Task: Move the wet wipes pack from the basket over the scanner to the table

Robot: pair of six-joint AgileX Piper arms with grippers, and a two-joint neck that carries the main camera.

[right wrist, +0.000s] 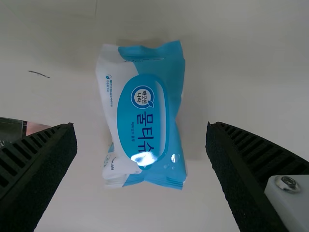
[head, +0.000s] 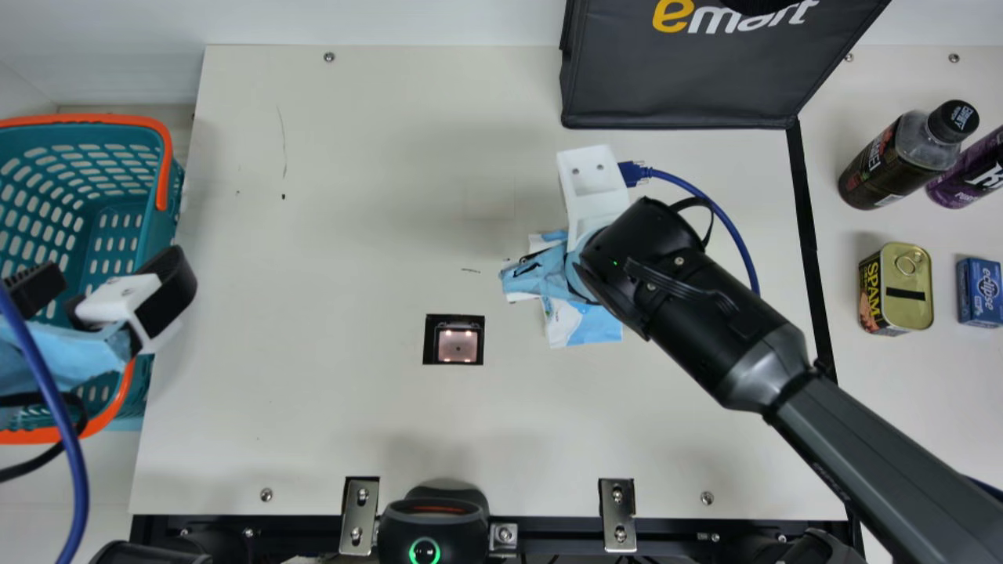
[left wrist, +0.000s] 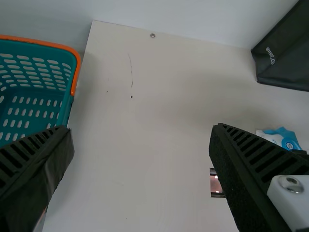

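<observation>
On table (head: 329,407), right gripper (head: 570,262) partly hides wipes pack (head: 588,326).

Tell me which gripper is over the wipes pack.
The right gripper, open above the wipes pack; the left gripper, also open, is by the basket.

Cream table (head: 313,407) beneath wet wipes pack (head: 584,325), black bag (head: 682,86), drinks (head: 885,164), tin (head: 907,301), box (head: 978,294).

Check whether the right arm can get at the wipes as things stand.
Likely yes: the right gripper hangs open above the wipes, nothing visible between them, and the left gripper is off by the basket, out of the way.
</observation>
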